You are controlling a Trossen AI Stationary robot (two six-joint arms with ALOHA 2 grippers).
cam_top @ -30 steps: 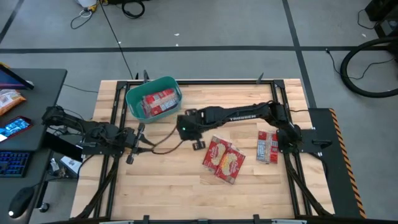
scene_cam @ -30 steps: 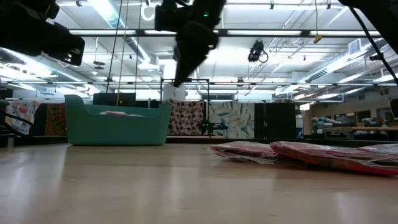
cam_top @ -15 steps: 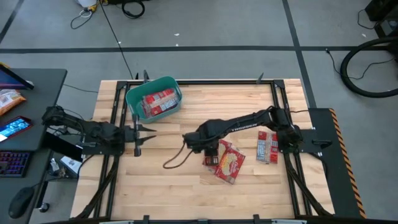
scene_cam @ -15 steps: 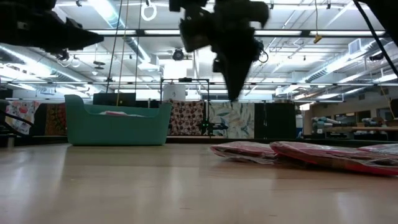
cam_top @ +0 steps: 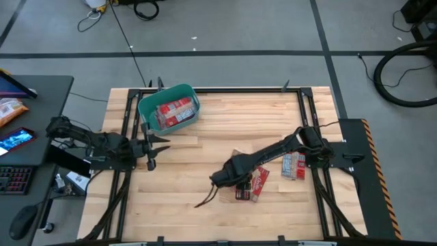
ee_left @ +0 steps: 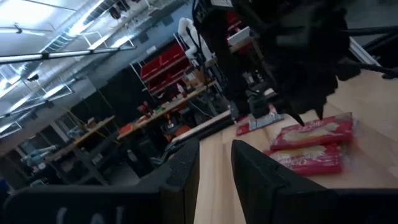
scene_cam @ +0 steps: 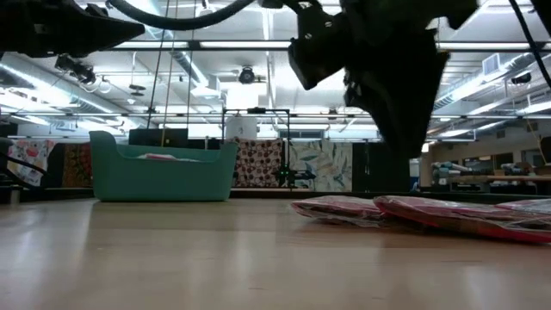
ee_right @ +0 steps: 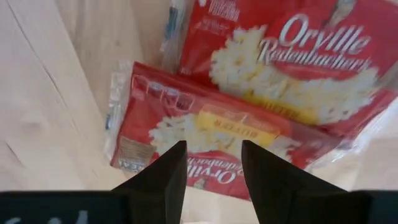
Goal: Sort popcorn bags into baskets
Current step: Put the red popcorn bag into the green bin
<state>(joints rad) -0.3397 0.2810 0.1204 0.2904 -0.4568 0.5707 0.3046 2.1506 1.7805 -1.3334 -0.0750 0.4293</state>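
Two overlapping red popcorn bags point(cam_top: 254, 181) lie flat on the table right of centre; they also show in the right wrist view point(ee_right: 205, 140) and in the low view point(scene_cam: 430, 211). My right gripper point(cam_top: 239, 181) hangs open above their left edge, fingers pointing down point(ee_right: 211, 174), well clear of them in the low view point(scene_cam: 400, 129). The teal basket point(cam_top: 145, 108) stands at the far left with several red bags inside point(cam_top: 172, 111). My left gripper point(cam_top: 151, 147) waits open by the table's left edge point(ee_left: 214, 171).
A third red bag point(cam_top: 293, 164) lies near the table's right edge by the right arm's base. Black frame rails point(cam_top: 126, 116) run along the table's sides. A dark cable point(cam_top: 205, 199) trails below the right gripper. A desk point(cam_top: 41, 89) with an orange packet point(cam_top: 10, 109) stands to the left.
My right gripper has swung from beside the basket toward the table's near right, over the two overlapping bags, and has come lower. It has stayed open and holds nothing. My left gripper has shifted slightly toward the far edge. The bags have not moved.
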